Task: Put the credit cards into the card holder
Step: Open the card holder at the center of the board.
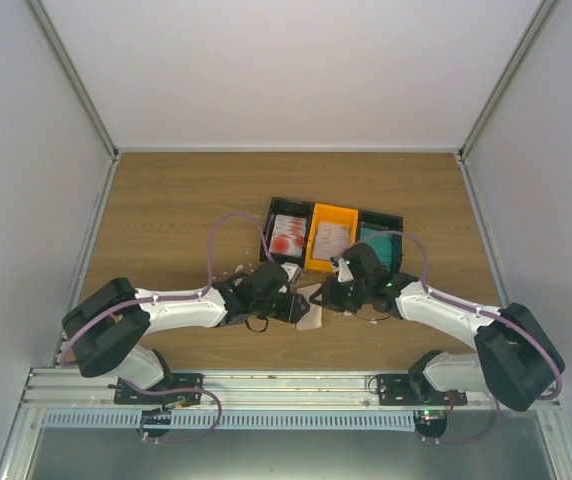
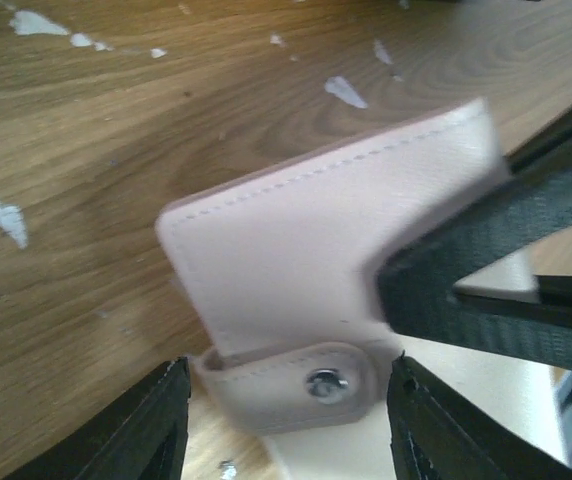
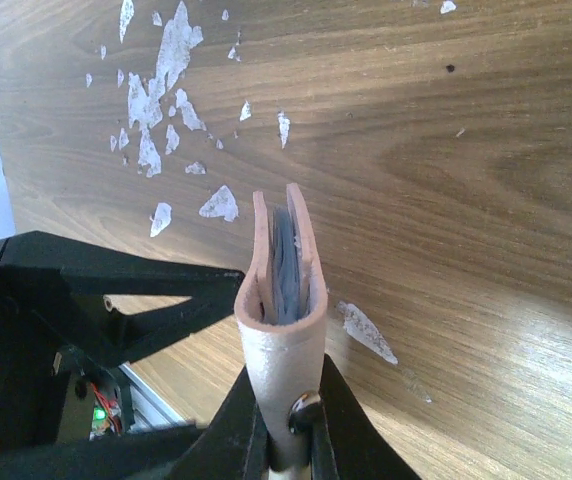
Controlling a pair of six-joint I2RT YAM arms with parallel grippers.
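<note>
The beige card holder (image 1: pixel 309 306) is held above the table between both arms. My right gripper (image 3: pixel 288 440) is shut on its folded spine, by the snap stud, and holds it edge-on (image 3: pixel 284 330). Grey-blue layers (image 3: pixel 286 265) show between its two flaps; I cannot tell if they are cards. My left gripper (image 2: pixel 288 430) is open, and the holder's snap tab (image 2: pixel 296 385) lies between its fingers (image 2: pixel 166 425) with a small gap each side. White cards with red marks (image 1: pixel 288 236), pale cards (image 1: pixel 332 238) and teal cards (image 1: pixel 376 236) lie in bins behind.
Three small bins stand in a row behind the grippers: black (image 1: pixel 272 218), orange (image 1: pixel 334 212), black (image 1: pixel 392 218). Small white scraps (image 3: pixel 156 90) are scattered on the wooden table (image 1: pixel 166 220). White walls close the sides and back.
</note>
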